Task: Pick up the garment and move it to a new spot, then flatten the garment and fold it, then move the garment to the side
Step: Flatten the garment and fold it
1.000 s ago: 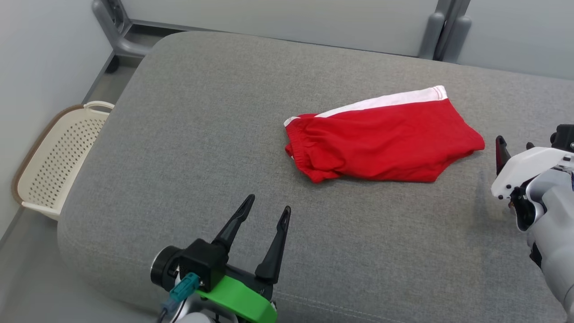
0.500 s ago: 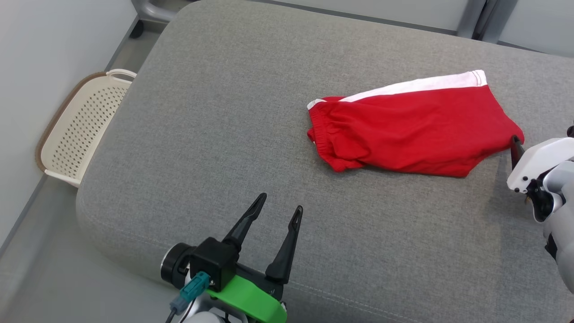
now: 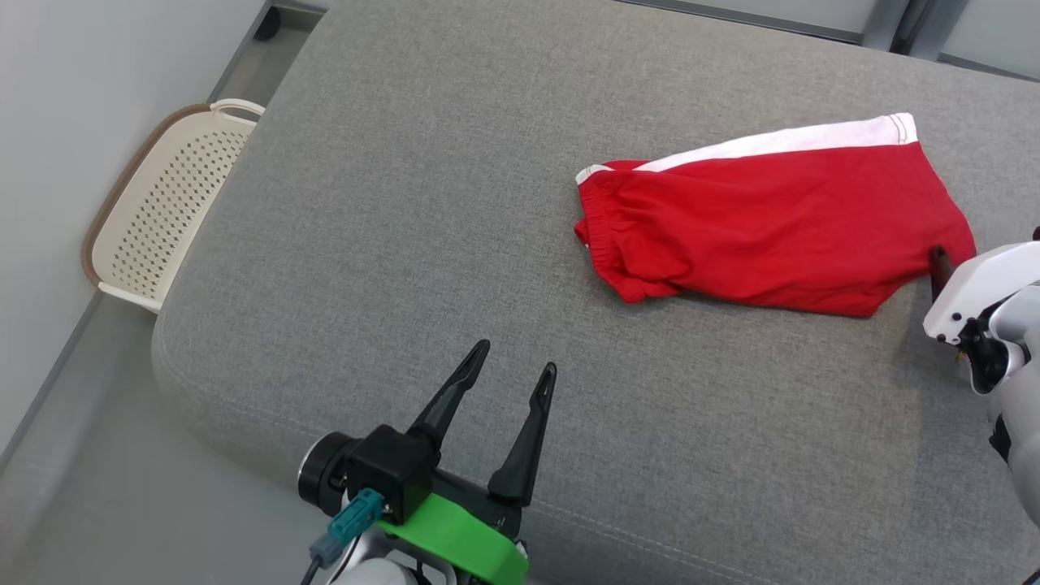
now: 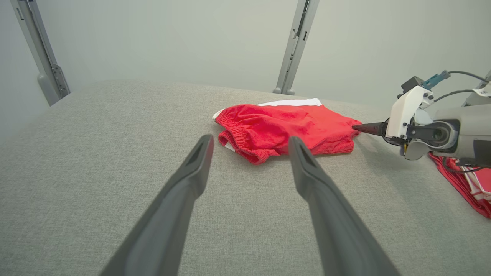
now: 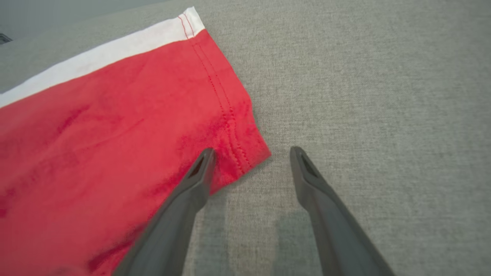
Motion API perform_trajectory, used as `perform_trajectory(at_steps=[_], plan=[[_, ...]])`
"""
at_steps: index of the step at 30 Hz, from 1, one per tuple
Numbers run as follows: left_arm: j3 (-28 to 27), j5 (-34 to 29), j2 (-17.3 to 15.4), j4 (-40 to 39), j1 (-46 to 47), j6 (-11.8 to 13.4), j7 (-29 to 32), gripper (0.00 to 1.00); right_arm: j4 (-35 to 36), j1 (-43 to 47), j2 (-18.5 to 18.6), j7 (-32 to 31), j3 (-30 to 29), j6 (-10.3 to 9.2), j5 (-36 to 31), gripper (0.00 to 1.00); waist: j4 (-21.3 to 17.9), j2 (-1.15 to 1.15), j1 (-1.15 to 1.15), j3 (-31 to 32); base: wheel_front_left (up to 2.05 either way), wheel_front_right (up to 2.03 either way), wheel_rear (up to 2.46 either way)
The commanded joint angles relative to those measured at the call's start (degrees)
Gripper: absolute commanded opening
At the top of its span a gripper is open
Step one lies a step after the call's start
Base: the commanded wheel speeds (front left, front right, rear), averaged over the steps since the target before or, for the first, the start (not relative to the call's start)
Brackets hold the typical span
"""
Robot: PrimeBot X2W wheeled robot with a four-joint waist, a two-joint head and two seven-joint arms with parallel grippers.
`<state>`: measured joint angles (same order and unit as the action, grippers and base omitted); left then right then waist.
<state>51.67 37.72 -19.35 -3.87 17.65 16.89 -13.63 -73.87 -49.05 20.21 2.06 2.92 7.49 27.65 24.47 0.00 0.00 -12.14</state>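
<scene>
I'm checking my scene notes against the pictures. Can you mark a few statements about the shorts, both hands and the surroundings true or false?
1. The red shorts lie on the grey cushion. True.
2. The left hand is shut on the shorts. False: it is open, over bare cushion, apart from them.
3. The right hand is open, with one finger at the shorts' hem corner. True.
4. The shorts' side stripe is blue. False: it is white.
5. The cream basket stands on the cushion. False: it stands on the floor beside it.
</scene>
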Motion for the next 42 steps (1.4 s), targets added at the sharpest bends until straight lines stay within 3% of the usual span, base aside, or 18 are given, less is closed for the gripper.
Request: perform_trajectory(at_steps=[1, 9, 12, 13, 20, 34, 42], plan=[[-0.16, -0.44, 0.13, -0.09, 0.99, -0.22, -0.24, 1.0, -0.17, -0.66, -0.21, -0.25, -0.42, 0.0, -0.6, 1.0, 0.21, 0.0, 0.0, -0.28, 0.0, 0.0, 0.0], [-0.01, -0.26, 0.81, 0.32, 1.17, -0.41, -0.47, 1.0, -0.23, -0.66, -1.19, -3.46, -4.28, 0.0, -4.37, 1.0, 0.87, 0.0, 0.0, -0.87, 0.0, 0.0, 0.0], [-0.07, -0.14, 0.96, 0.49, 1.16, -0.49, -0.48, 1.0, -0.24, -0.99, -1.58, -3.99, -5.65, 0.0, -5.87, 0.16, 0.91, 0.0, 0.0, -0.99, 0.0, 0.0, 0.0], [-0.09, -0.08, 1.02, 0.54, 1.16, -0.54, -0.52, 1.0, -0.23, -1.07, -1.68, -4.06, -6.08, 0.0, -6.3, 0.0, 0.9, 0.0, 0.0, -1.01, 0.0, 0.0, 0.0], [-0.28, 0.08, 1.49, 1.08, 1.47, -0.75, -0.69, 1.0, -0.21, -1.63, -2.6, -3.97, -9.31, -0.01, -9.23, 0.0, 0.47, 0.0, 0.0, -0.88, 0.0, 0.0, 0.0], [-0.34, 1.02, 2.21, 3.03, 1.03, -1.53, -0.94, 1.0, -0.16, 0.79, -7.84, -2.24, -14.56, -0.01, -10.3, 0.0, -2.23, 0.0, 0.0, 4.21, 0.0, 0.0, 0.0], [0.37, 1.49, 2.51, 3.27, 0.42, -1.79, -0.43, 1.0, -0.17, 4.1, -7.39, -3.2, -16.43, -0.01, -12.2, 0.0, -3.88, 0.0, 0.0, 6.78, 0.0, 0.0, 0.0]])
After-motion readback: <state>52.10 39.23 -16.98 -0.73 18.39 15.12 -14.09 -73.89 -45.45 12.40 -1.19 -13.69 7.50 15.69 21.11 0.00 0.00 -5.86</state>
